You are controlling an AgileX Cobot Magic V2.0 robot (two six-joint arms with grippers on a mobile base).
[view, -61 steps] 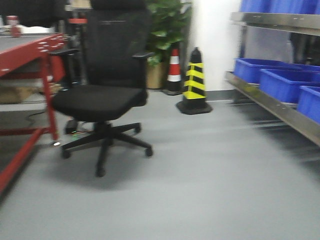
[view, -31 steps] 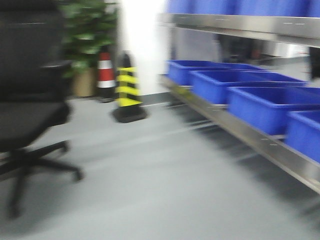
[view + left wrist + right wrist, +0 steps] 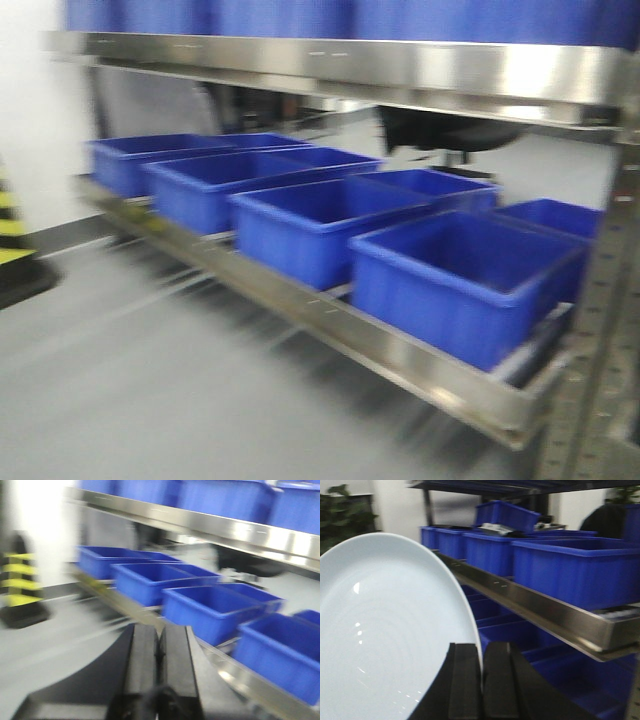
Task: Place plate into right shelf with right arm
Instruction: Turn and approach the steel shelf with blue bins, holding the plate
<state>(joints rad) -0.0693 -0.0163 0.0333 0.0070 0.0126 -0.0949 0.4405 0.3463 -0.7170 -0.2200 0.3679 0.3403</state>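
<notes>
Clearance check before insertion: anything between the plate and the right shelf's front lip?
Nothing: right wrist view shows only open air between plate and shelf lip, lower blue bins behind.

The plate (image 3: pixel 385 630) is smooth, glossy white with small highlights. The right shelf (image 3: pixel 400 350) is shiny bare steel with a perforated upright (image 3: pixel 600 340); its bins (image 3: pixel 455 280) are smooth blue plastic. The floor (image 3: pixel 110 390) looks matt grey, the right gripper (image 3: pixel 481 655) dull black

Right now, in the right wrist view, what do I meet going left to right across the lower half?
plate → right gripper, shut on the plate's rim → steel front lip of the right shelf
</notes>
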